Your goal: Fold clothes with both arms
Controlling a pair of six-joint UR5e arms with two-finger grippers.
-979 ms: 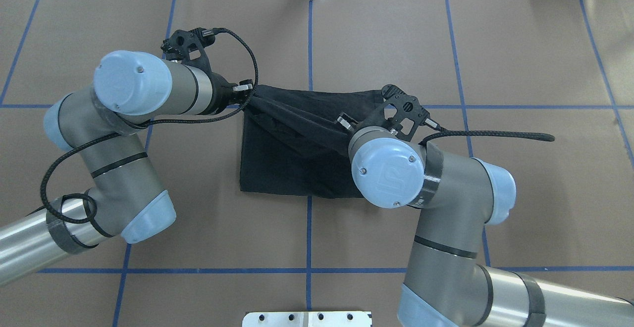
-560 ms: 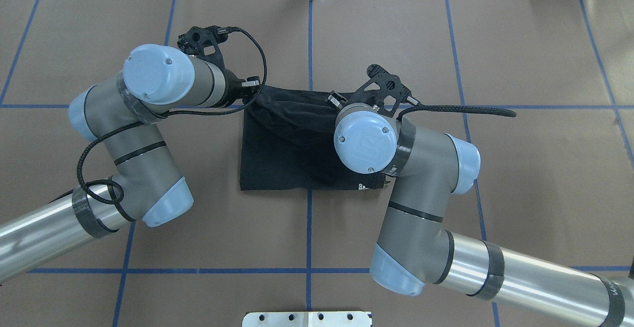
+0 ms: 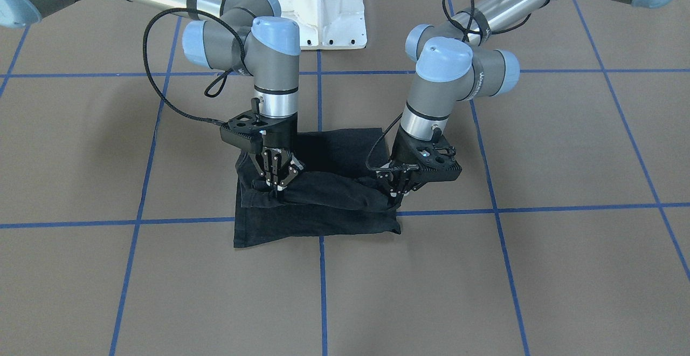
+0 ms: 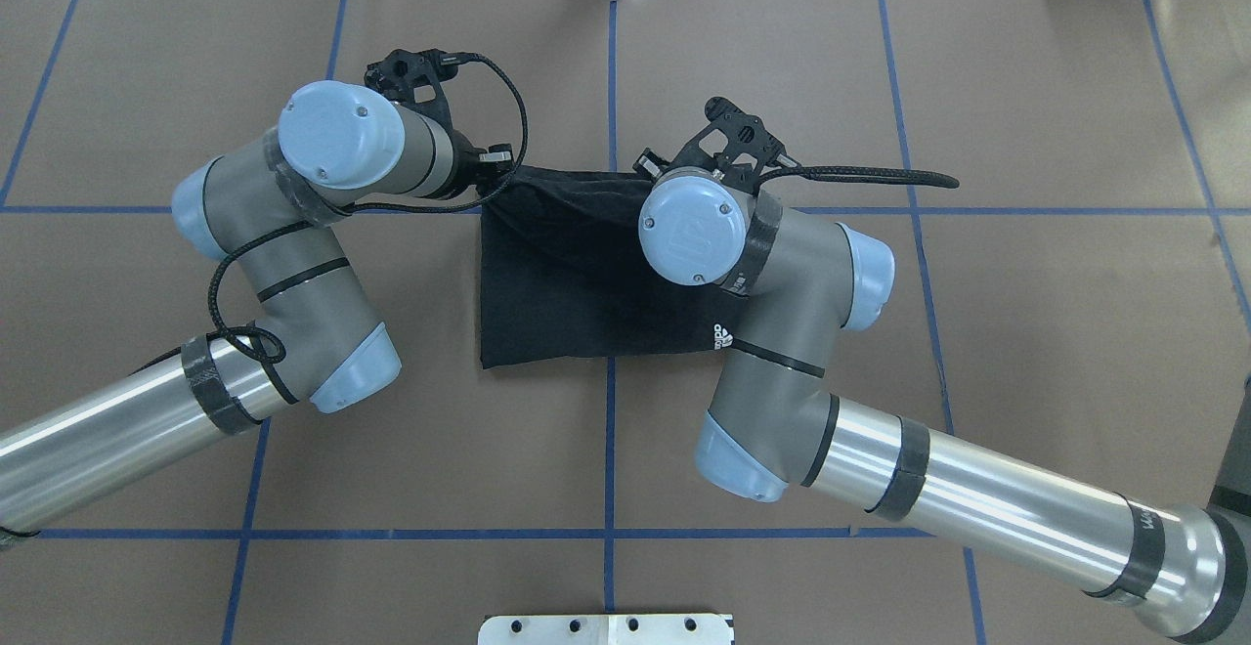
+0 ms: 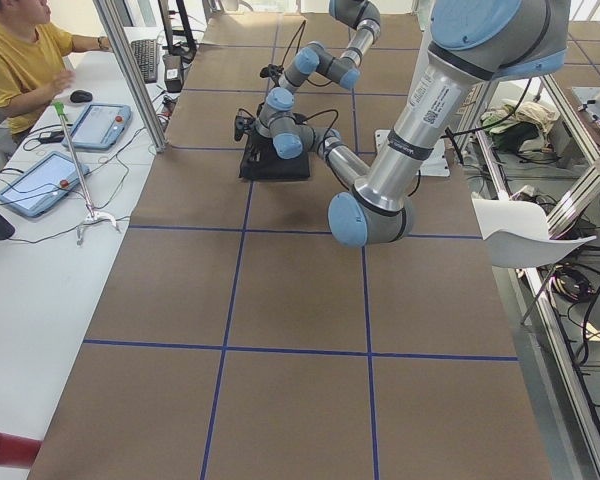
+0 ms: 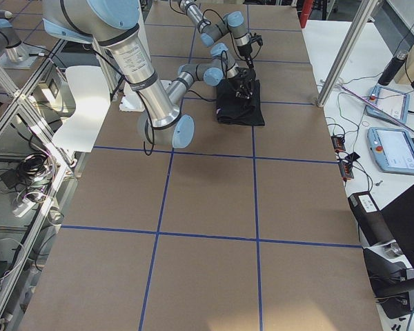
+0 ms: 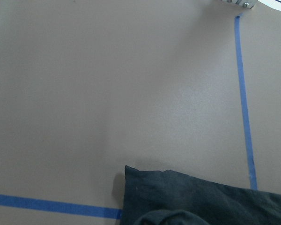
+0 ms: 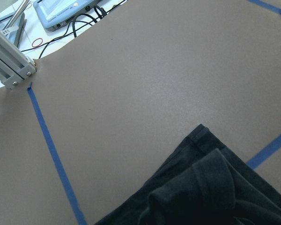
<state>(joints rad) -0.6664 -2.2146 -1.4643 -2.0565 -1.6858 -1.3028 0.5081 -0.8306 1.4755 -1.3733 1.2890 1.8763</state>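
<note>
The black two-finger left gripper (image 3: 398,197) and right gripper (image 3: 274,187) are each pinching tight a raised fold of the black short-sleeved T-shirt (image 3: 323,225), which is lying just before the white pedestal base (image 3: 321,8); the fold-over is looking nearly complete; next, both are needing to lower it squarely onto the edge farthest from that base and let go together.

Just one shirt (image 4: 567,283) on one table (image 4: 1026,137). Two arms, the left arm (image 4: 293,274) and right arm (image 4: 772,371), so two grippers too: left gripper (image 3: 400,194), right gripper (image 3: 276,187). Over at the side desk (image 5: 20,300) there's one person (image 5: 10,65) and two tablets (image 5: 95,125).
</note>
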